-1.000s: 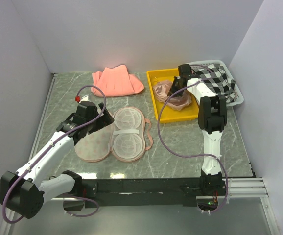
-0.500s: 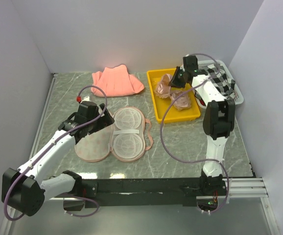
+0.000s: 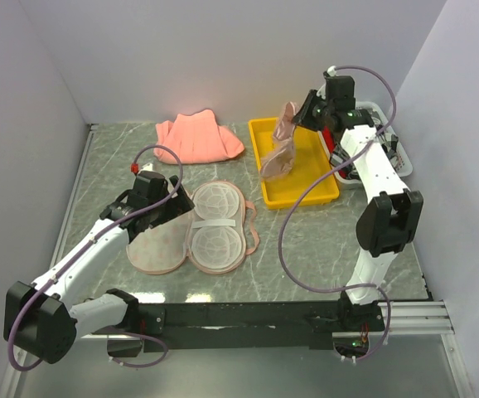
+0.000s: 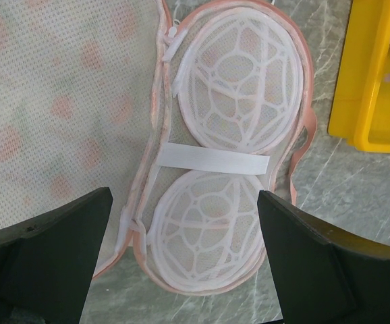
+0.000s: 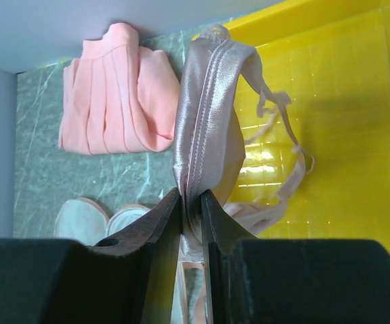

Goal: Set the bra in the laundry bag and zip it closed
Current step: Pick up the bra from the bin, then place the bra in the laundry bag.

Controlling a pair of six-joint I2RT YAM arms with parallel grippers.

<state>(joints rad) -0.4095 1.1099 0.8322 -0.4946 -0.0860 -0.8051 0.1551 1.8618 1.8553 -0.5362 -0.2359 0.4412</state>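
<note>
Right gripper pinched the shiny dusty-pink satin bra, which I saw hanging above the yellow plastic tray toward the far right corner of the bench. Left gripper hovered spread over the open beige printed laundry bag.

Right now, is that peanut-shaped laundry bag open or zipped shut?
Open. The laundry bag lies spread flat, its printed half flipped aside, the white ribbed cups inside showing with nothing in them.

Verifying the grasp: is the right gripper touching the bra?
Touching. The right wrist view shows the right gripper pinched shut on the bra, no gap; the top view shows it hanging over the yellow tray.
</note>
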